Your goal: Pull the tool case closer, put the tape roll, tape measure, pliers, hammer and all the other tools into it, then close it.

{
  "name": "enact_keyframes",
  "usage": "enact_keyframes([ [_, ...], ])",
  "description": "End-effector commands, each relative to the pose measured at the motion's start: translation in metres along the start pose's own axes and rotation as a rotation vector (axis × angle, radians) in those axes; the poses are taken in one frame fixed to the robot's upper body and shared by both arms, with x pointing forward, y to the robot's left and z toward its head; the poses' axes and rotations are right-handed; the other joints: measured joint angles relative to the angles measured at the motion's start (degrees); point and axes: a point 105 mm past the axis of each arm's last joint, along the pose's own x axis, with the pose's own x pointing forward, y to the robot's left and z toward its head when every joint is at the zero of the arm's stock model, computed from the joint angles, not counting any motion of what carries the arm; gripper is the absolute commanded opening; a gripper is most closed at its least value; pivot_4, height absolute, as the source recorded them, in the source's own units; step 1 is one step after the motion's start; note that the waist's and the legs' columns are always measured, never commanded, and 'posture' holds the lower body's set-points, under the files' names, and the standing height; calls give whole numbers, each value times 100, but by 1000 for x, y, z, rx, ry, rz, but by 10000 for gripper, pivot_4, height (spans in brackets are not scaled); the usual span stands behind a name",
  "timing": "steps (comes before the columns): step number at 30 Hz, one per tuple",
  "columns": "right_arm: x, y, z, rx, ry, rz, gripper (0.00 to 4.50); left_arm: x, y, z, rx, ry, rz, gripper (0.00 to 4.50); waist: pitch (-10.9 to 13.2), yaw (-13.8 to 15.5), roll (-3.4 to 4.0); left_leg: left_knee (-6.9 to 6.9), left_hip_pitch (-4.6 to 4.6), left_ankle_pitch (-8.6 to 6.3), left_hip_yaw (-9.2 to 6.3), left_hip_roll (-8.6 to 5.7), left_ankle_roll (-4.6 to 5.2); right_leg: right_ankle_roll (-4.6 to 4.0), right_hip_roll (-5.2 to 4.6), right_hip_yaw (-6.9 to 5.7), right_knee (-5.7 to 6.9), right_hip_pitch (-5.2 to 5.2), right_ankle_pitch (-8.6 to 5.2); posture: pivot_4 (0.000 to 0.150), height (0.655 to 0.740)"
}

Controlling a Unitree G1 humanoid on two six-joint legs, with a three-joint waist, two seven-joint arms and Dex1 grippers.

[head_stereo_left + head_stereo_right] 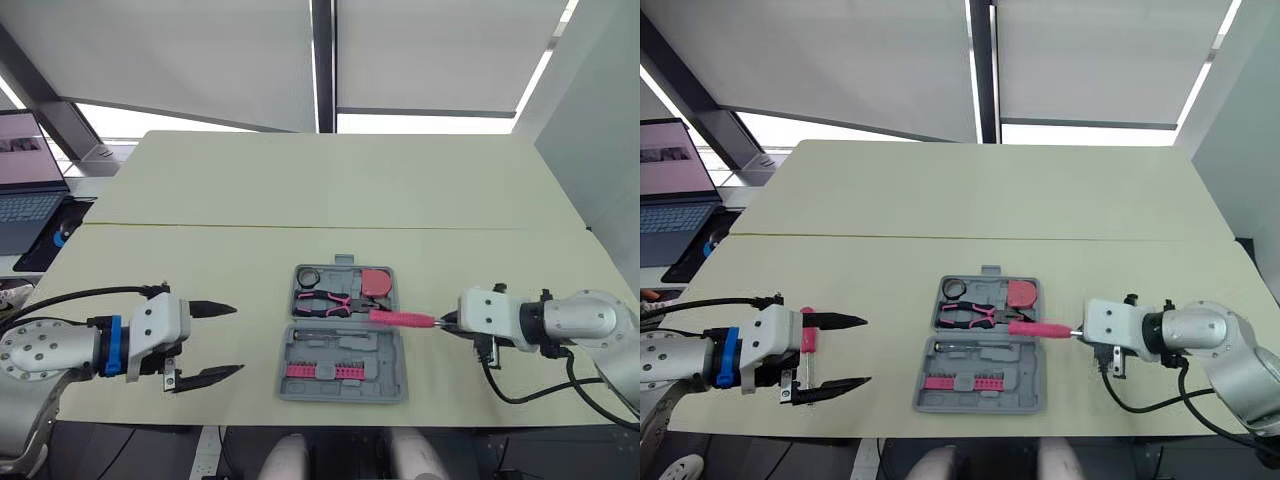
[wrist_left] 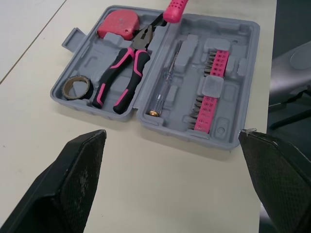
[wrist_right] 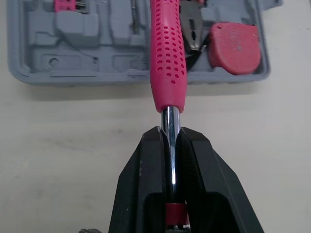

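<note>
Right gripper (image 3: 170, 135) clenched on hammer (image 3: 167, 58) shaft, head hidden; left gripper (image 1: 238, 338) spread, empty.

Tabletop (image 1: 330, 190): pale, wide, one seam (image 1: 250, 227) crossing it from left edge to right edge | lying on it: grey tool case (image 1: 385, 360), opened flat, both halves down, close to my near edge, about midway between the left and right edges
</note>
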Motion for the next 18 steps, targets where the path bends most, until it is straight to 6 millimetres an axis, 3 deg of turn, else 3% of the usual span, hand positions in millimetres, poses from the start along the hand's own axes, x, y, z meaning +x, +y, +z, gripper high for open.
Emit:
enact_keyframes([
  [1,11,4,21,-61,-31,46,2078,0,-4,3,46,15,-14,45000,1,-2,-2,0,-1,0,0,0,0,0,0,0,1,-2,0,1500,7400],
  [7,41,10,42,-54,-76,97,2079,4,-13,2,35,16,-28,45000,3,-1,-5,0,-7,0,-2,1,-1,-1,-1,1,1,-10,0,1500,7400],
  [18,73,13,62,-13,-116,110,2078,5,-20,3,23,19,-37,45000,0,2,-8,6,-59,11,-4,0,-20,-3,-4,0,12,-67,2,1500,7400],
])
